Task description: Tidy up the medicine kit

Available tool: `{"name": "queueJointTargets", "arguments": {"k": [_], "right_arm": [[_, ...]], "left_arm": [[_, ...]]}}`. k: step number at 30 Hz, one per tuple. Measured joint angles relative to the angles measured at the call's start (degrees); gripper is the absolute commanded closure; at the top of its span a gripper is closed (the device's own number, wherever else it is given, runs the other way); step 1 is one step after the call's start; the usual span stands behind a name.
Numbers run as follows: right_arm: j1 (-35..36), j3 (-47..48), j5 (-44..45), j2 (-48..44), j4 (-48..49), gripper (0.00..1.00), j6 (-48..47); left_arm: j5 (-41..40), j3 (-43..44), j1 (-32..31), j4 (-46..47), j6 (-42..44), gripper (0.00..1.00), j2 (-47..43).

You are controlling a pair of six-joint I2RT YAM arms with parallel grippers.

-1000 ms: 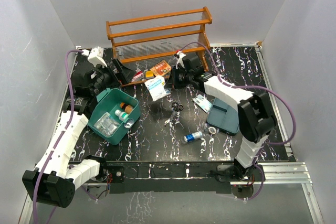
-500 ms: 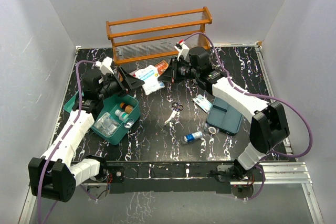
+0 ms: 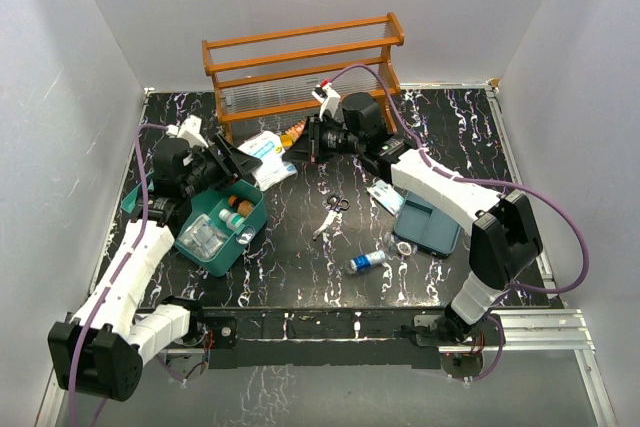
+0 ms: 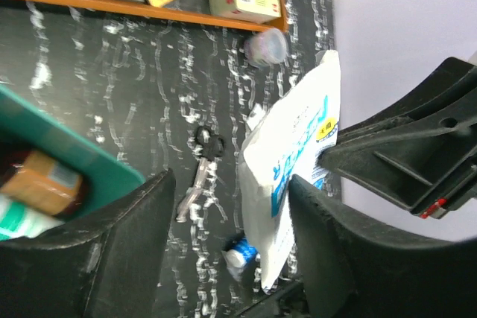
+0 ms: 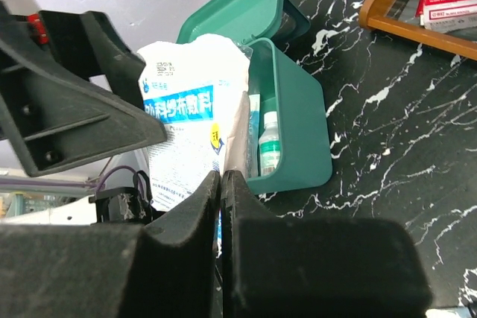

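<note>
White pouch (image 5: 186,132) in outstretched right tool (image 5: 221,177)

The left arm (image 3: 125,269) and right arm (image 3: 430,179) have white shells and black joints, each trailing a purple cable (image 3: 560,215), with a matt-black left gripper (image 4: 231,180) and right gripper (image 5: 221,176).

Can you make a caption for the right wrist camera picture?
Right gripper pinches a white pouch near the open teal medicine kit.
</note>
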Motion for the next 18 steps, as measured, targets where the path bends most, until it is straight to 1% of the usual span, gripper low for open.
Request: {"name": "queueJointTargets", "arguments": {"k": [2,4,7,11,15,18], "right_arm": [[1.31,1.31,1.62,0.90,-0.26,1.00,-0.07],[3.08,2.93,4.04,1.90,-1.36,1.00,-0.39],[6.80,5.70,8.28,3.54,-3.54,1.00,-0.87],[11.74,8.13,12.68,5.95,-5.29,1.00,-1.55],[15.47,9.73,16.70,9.18,-7.43,1.00,-1.86],[18.08,9.75,18.82,10.80,-9.49,1.00,-1.70]], "left_arm": [[-4.52,1.36,0.00,-3.58,1.14,0.25,-2.10],[-9.40,2.93,0.00,-7.32,1.68,0.24,-4.24],[-20.70,6.62,0.00,-15.32,3.26,0.21,-8.83],[-31.65,11.02,0.02,-23.30,6.62,0.14,-12.76],[-37.29,14.19,0.00,-29.33,10.38,0.12,-12.17],[-38.75,15.93,0.02,-33.05,12.94,0.09,-6.80]]}}
